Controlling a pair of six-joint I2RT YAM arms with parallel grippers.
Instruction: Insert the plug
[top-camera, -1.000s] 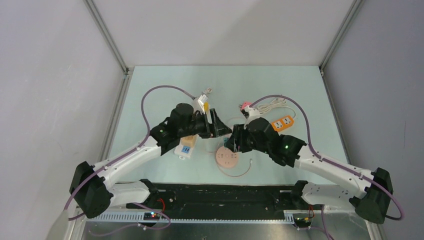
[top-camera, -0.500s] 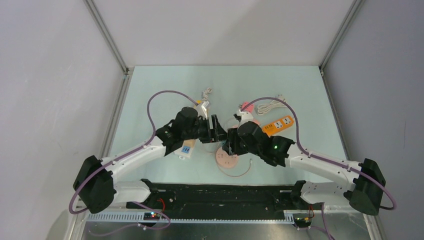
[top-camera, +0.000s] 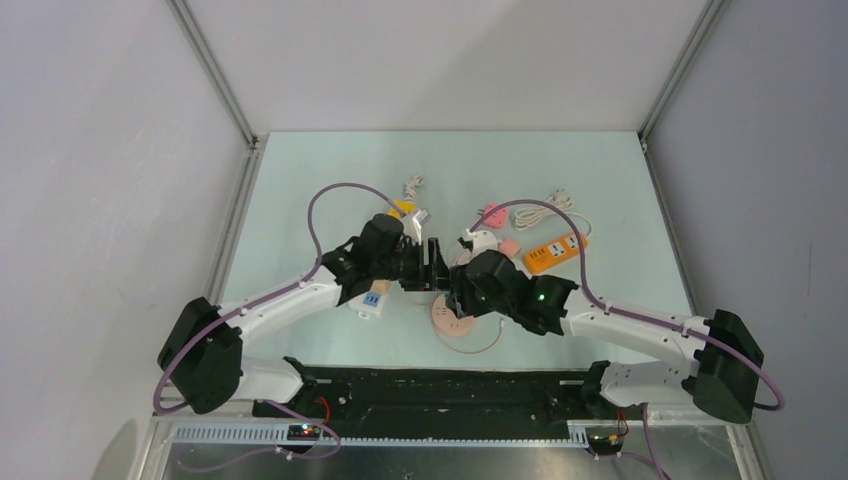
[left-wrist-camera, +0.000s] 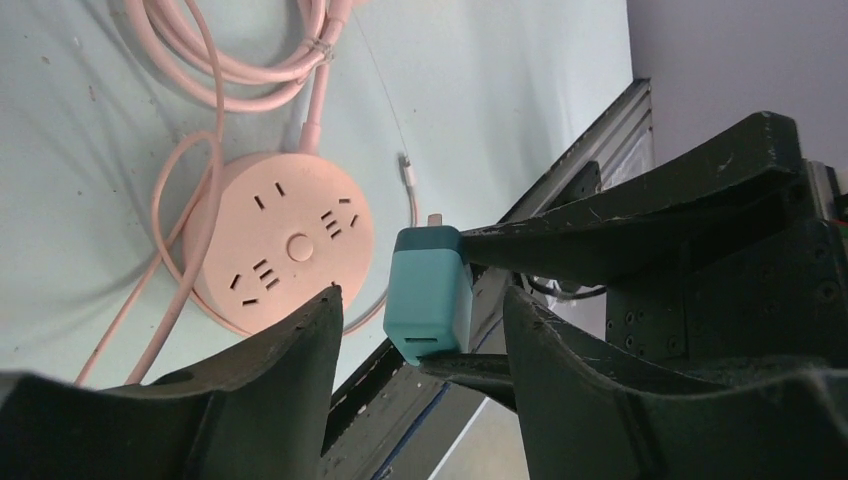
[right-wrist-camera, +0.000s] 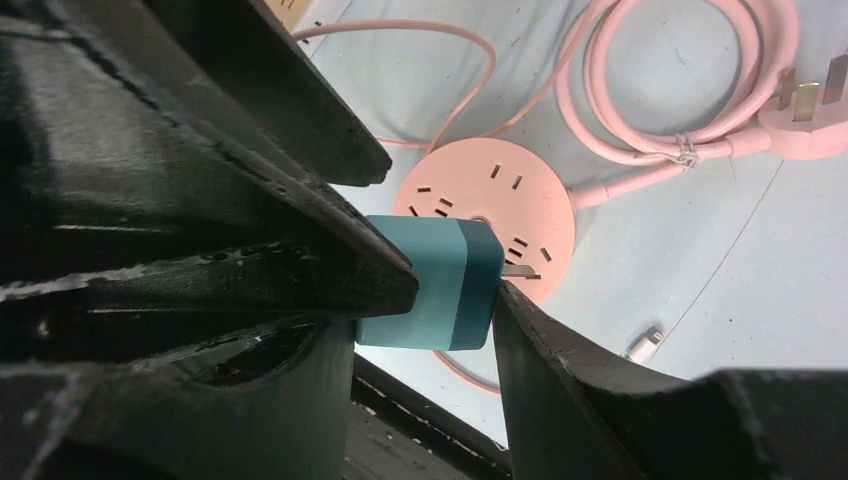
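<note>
R gripper (right-wrist-camera: 425, 315) pinches the teal plug (left-wrist-camera: 428, 295), mid-frame in both wrist views, prongs bare. L gripper (left-wrist-camera: 420, 300) straddles it w/ jaws apart, thin gap each side, no contact. Left of it in the left wrist view lies the round pink socket hub (left-wrist-camera: 285, 250), flat on the table (left-wrist-camera: 500, 80); pink cord (left-wrist-camera: 250, 60) coiled upper left. Top view: both arms meet at center.

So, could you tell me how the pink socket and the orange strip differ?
The pink socket is a round disc; the orange strip is a long bar. The pink socket lies nearer the front; the orange strip farther back and to the right. Both lie flat, outlets up.
</note>
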